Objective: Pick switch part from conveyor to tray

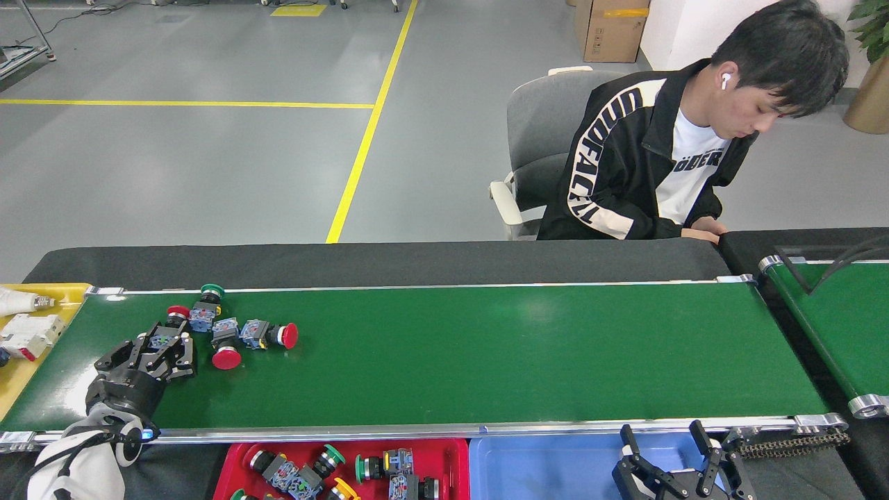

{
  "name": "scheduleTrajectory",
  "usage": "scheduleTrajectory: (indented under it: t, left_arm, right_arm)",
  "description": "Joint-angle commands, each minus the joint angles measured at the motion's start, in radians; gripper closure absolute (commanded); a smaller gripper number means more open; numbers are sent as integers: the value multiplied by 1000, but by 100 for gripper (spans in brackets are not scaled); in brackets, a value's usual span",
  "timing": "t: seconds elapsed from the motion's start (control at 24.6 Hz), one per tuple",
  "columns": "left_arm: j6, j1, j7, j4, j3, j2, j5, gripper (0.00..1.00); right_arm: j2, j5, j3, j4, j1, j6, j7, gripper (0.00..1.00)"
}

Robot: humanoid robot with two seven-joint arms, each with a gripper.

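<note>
The conveyor point(486, 354) is a long dark-green belt with silver rails. Several switch parts lie bunched at its left end: one with a small red cap point(175, 313), one with a green cap point(210, 290), and two with red mushroom heads point(226, 358) point(287, 335). My left gripper point(161, 346) is low over the belt, closing, its fingers straddling the blue-grey body of the small red-capped part. My right gripper point(663, 444) hangs open and empty over the blue tray point(549, 465), below the belt's near rail. The red tray point(451, 462) holds several switch parts.
A yellow tray point(66, 292) with white parts sits off the belt's left end. A second green belt point(833, 326) starts at the right. A person in a black jacket point(625, 160) sits behind the black table strip point(382, 260), one hand on its edge.
</note>
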Motion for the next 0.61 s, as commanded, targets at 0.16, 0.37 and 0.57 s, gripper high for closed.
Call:
scheduleTrajectory:
  t: [0.16,0.37,0.57]
  left_arm:
    - [-28,432,-42,-630,-15,-80,57,96]
    - [-80,649,72,-779,-260,-64,4,84]
    - [-88,666,95,-777,-299,-52,-48,0]
  right_arm:
    - [-5,0,0,-13,-3,-2,0,4]
    - [-5,-1,0,-13,1,2,0,4]
    - [-7,-5,0,-13,1,2,0,4]
